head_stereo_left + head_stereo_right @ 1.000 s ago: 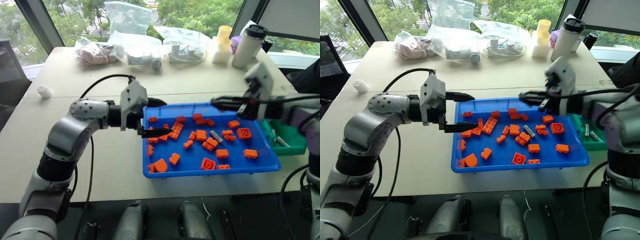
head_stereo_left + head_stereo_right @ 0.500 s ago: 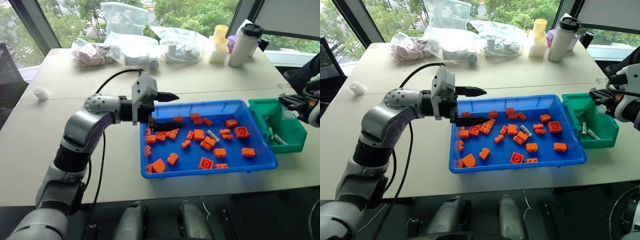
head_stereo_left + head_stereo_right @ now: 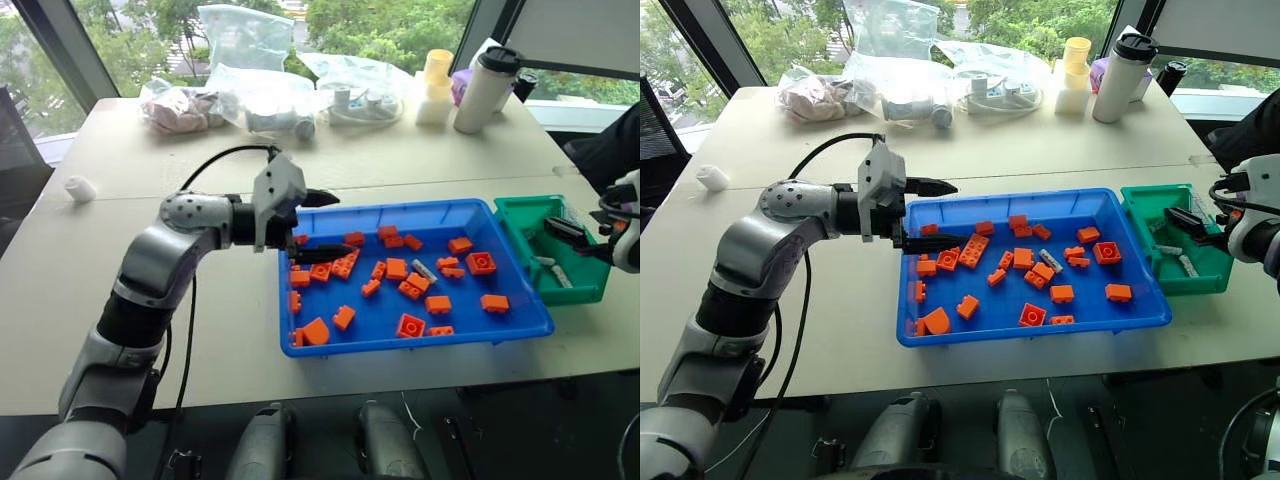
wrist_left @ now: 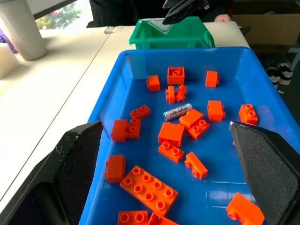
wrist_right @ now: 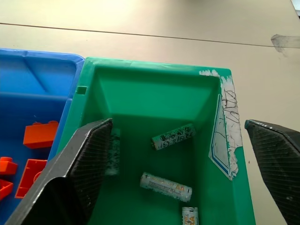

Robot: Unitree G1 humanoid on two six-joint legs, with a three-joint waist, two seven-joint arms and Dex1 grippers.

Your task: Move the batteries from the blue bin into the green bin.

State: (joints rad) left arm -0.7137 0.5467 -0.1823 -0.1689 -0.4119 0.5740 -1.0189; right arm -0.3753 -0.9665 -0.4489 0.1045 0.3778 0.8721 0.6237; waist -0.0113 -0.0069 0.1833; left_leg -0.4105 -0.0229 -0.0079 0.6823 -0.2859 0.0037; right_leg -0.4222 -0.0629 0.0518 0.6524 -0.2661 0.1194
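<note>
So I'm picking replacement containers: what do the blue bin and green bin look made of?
Blue bin: probably moulded plastic, glossy, with window glare on its rounded rim. Green bin: likely plastic too, duller, with sloped walls and a worn label.

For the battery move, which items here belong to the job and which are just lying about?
Part of the job:
- blue bin
- one battery left in it
- green bin
- batteries in the green bin
- left gripper, open
- right gripper, open

Lying about:
- orange bricks
- plastic bags
- white tumbler
- yellow cups
</note>
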